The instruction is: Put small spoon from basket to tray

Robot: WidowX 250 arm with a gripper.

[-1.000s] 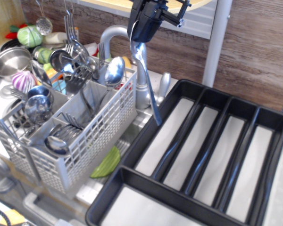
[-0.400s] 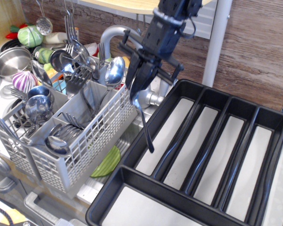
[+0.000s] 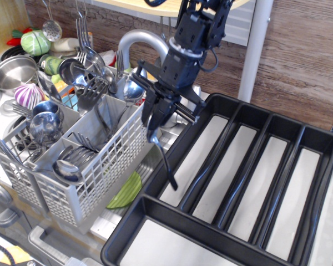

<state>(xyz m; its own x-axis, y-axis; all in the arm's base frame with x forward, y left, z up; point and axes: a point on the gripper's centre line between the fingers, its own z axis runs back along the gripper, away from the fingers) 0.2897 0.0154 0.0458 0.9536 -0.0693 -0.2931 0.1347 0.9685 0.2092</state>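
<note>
My gripper (image 3: 155, 123) is shut on the bowl end of the small spoon (image 3: 162, 158). The spoon hangs handle-down, its thin dark handle tip low over the left edge of the black tray (image 3: 222, 108), at the leftmost long compartment. The light grey lattice basket (image 3: 108, 166) stands just left of the gripper. It holds several forks and bigger spoons. The gripper is between the basket's right wall and the tray's left rim.
A steel faucet (image 3: 134, 41) rises behind the basket. A steel pot (image 3: 12, 69) and toy vegetables sit at the far left. A green object (image 3: 126, 192) lies below the basket. A white post (image 3: 254, 47) stands behind the tray.
The gripper came down from the top of the view and moved slightly left, carrying the small spoon lower, with its handle tip now low at the tray's left edge.
</note>
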